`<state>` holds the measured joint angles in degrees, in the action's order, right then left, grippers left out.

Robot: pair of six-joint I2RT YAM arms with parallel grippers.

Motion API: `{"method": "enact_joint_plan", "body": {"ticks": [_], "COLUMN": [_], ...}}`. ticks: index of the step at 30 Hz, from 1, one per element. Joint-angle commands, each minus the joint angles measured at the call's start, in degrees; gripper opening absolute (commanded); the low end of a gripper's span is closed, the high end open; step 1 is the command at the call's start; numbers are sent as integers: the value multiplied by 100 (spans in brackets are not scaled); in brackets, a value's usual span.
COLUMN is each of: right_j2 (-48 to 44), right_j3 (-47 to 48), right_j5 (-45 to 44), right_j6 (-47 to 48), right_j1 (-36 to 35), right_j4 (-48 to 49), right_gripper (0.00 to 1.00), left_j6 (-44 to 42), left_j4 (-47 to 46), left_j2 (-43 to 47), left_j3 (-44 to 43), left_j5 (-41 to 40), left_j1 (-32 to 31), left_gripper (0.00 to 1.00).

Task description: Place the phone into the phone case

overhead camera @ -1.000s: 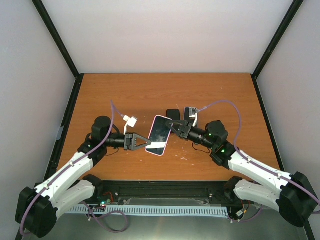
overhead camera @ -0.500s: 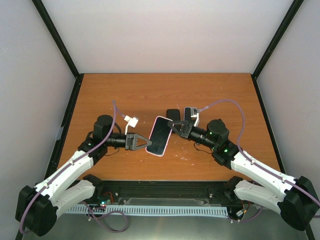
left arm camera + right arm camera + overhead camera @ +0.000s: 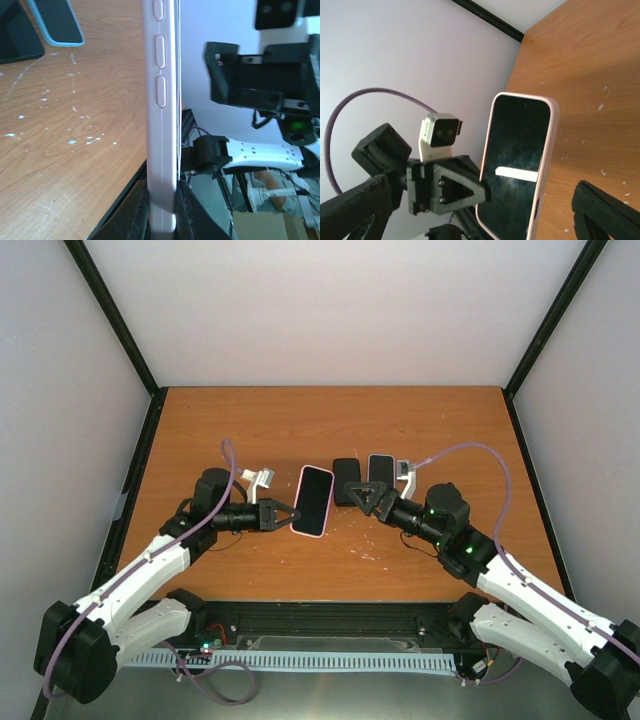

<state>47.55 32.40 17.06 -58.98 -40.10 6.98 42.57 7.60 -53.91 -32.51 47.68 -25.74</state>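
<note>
A phone with a dark screen (image 3: 313, 498) sits inside a pink phone case (image 3: 162, 115) and hangs above the table, lying roughly flat with its screen up. My left gripper (image 3: 289, 517) is shut on the case's left edge, its two fingers pressing either side (image 3: 162, 210). The right wrist view shows the screen (image 3: 517, 165) framed by the pink rim, with the left gripper (image 3: 485, 192) clamped at its side. My right gripper (image 3: 358, 498) is open just right of the phone and touches nothing; its fingers (image 3: 602, 212) stand wide apart at that view's bottom corners.
A black phone-sized slab (image 3: 345, 481) and a phone in a light blue case (image 3: 380, 469) lie flat side by side behind the right gripper. White specks mark the wood (image 3: 370, 545). Black frame posts and pale walls enclose the table.
My right gripper let go of the phone's top corner, opened and drew back to the right. The left gripper turned the cased phone straighter and shifted it slightly away from the near edge.
</note>
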Motion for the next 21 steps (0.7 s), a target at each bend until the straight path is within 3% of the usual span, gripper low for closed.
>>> {"method": "enact_joint_plan", "body": {"ticks": [1,5,13,21], "right_j2": [-359,-735,-1390,-1730], "right_j3": [-85,-139,-131,-77], "right_j5": [-270,-446,-689,-1049], "right_j6": [245,285,490,580], "right_j1": [36,32,41,30], "right_j4": [-775,-1231,-1904,-2432], "right_gripper": [100,100,100,100], "left_j6": [90,133,353,653], "left_j4": [-52,51,-575,-1570], "left_j2": [-235,-689,-1921,-3009], "left_j3": [-148,-195,-279,-530], "left_j5": [-715,-1253,-1111,-855], "left_j1": [100,358,1292,1686], "left_gripper": [0,0,0,0]}}
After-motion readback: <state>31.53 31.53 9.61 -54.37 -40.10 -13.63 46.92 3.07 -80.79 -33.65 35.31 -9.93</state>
